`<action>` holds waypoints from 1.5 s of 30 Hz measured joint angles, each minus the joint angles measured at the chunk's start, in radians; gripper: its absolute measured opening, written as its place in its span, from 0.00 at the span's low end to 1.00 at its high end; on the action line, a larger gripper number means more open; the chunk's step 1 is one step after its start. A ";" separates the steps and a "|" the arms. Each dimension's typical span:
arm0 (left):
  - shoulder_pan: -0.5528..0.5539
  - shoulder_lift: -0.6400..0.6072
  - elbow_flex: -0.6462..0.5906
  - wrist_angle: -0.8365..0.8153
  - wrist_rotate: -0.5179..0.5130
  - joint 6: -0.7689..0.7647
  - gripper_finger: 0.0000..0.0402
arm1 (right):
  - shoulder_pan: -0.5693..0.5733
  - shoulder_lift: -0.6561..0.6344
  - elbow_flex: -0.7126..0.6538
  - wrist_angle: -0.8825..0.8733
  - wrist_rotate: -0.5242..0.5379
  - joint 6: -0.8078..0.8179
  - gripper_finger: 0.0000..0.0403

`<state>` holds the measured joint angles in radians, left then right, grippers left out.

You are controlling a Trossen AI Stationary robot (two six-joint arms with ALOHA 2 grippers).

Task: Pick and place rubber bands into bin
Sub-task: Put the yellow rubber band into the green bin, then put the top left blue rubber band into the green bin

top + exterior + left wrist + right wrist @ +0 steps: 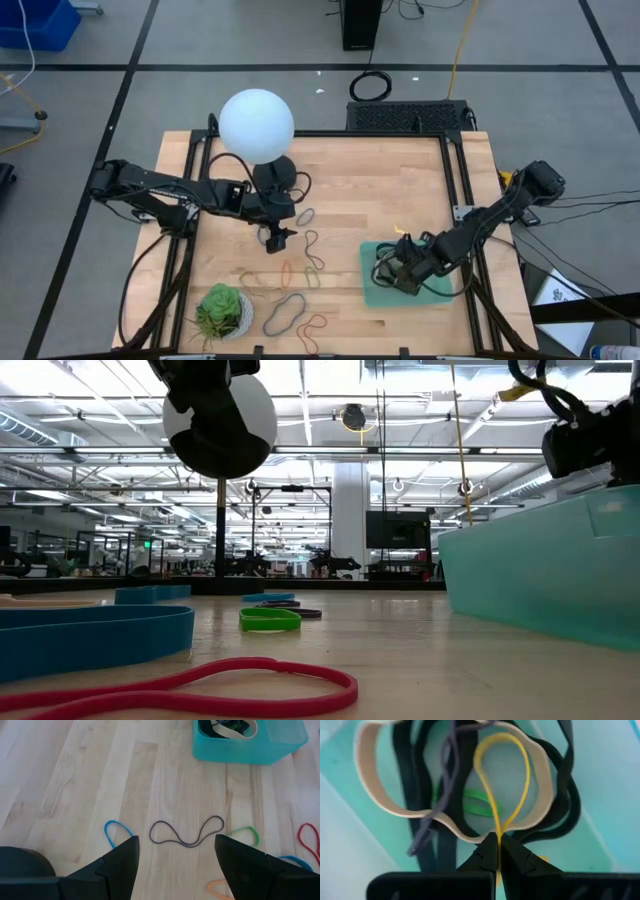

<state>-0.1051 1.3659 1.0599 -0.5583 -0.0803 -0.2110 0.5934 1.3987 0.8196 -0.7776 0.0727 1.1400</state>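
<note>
Several rubber bands lie flat on the wooden table; the left wrist view shows a dark one, a blue one, a green one and a red one. My left gripper hovers open above the dark band and touches nothing. The mint-green bin stands at the right and holds tan, black, green and purple bands. My right gripper is over the bin, shut on a yellow rubber band. My right gripper pinches the yellow band's loop partway along between its two fingertips. The fingers point steeply down from above. Part of the loop hangs below them, open and slack, over the bands in the bin; whether it touches them I cannot tell.
A white globe on a dark stand rises at the table's far left-centre. A white pot with a green succulent stands at the near left. More bands lie along the near edge. Black frame rails line the table's sides.
</note>
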 joint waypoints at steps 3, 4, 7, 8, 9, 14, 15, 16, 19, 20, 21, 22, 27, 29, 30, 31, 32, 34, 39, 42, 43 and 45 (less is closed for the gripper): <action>0.000 0.000 0.000 0.000 0.000 -0.001 0.66 | 0.000 0.000 -0.004 -0.001 0.000 0.000 0.00; 0.000 0.000 0.000 0.000 0.000 -0.001 0.66 | 0.000 0.000 -0.004 0.000 0.001 0.000 0.00; 0.000 0.000 0.000 0.000 0.000 -0.001 0.66 | 0.000 -0.001 -0.004 0.001 0.001 -0.019 0.03; 0.000 0.000 0.000 0.001 0.000 -0.001 0.66 | 0.000 -0.001 -0.004 0.000 0.002 -0.023 0.04; 0.000 0.000 0.000 0.001 0.000 -0.001 0.66 | 0.000 -0.001 -0.004 -0.001 0.003 -0.023 0.06; 0.000 0.000 0.000 0.002 0.000 -0.002 0.66 | 0.000 -0.001 -0.004 -0.001 0.003 -0.035 0.18; 0.000 0.000 0.000 0.002 0.000 -0.002 0.66 | 0.000 -0.001 -0.004 -0.001 0.003 -0.040 0.21; 0.000 0.000 0.000 0.003 0.000 -0.002 0.66 | 0.000 -0.001 -0.004 -0.001 0.004 -0.045 0.25; 0.000 0.000 0.000 0.013 0.000 -0.003 0.66 | 0.000 -0.003 -0.004 -0.005 0.004 -0.061 0.35; 0.000 0.000 0.000 0.017 0.000 -0.005 0.66 | 0.000 -0.007 -0.004 -0.010 0.004 -0.062 0.38; 0.000 0.000 0.000 0.020 0.000 -0.007 0.66 | 0.000 -0.013 -0.004 -0.014 0.004 -0.063 0.40; 0.000 0.000 0.000 0.025 0.000 -0.008 0.66 | 0.000 -0.021 -0.004 -0.017 0.004 -0.062 0.42; 0.000 0.001 0.000 0.038 0.000 -0.007 0.66 | 0.000 -0.078 -0.004 -0.032 0.008 -0.063 0.50; 0.000 0.001 0.000 0.038 0.000 -0.004 0.66 | 0.000 -0.107 -0.004 -0.045 0.008 -0.063 0.51; 0.000 0.001 0.000 0.038 0.000 -0.004 0.66 | 0.000 -0.123 -0.004 -0.052 0.010 -0.064 0.52; 0.000 0.001 0.000 0.038 0.000 -0.004 0.66 | 0.000 -0.141 -0.004 -0.062 0.016 -0.063 0.52; 0.000 0.001 0.000 0.038 0.000 -0.004 0.66 | 0.000 -0.157 -0.004 -0.073 0.033 -0.064 0.53; 0.000 0.001 0.000 0.038 0.000 -0.004 0.66 | 0.000 -0.199 -0.004 -0.081 0.079 -0.086 0.54; 0.000 0.001 0.000 0.038 0.000 -0.003 0.66 | -0.011 -0.309 0.017 -0.055 0.240 -0.202 0.54; 0.000 0.001 0.000 0.039 0.000 -0.003 0.66 | -0.028 -0.366 0.044 0.004 0.318 -0.319 0.53; 0.000 0.001 0.000 0.040 0.000 -0.008 0.66 | -0.036 -0.384 0.049 0.039 0.337 -0.367 0.53; 0.000 0.001 0.000 0.040 0.001 -0.015 0.66 | -0.051 -0.418 0.051 0.131 0.376 -0.483 0.53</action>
<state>-0.1051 1.3666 1.0599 -0.5186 -0.0788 -0.2260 0.5419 0.9807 0.8703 -0.6465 0.4485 0.6571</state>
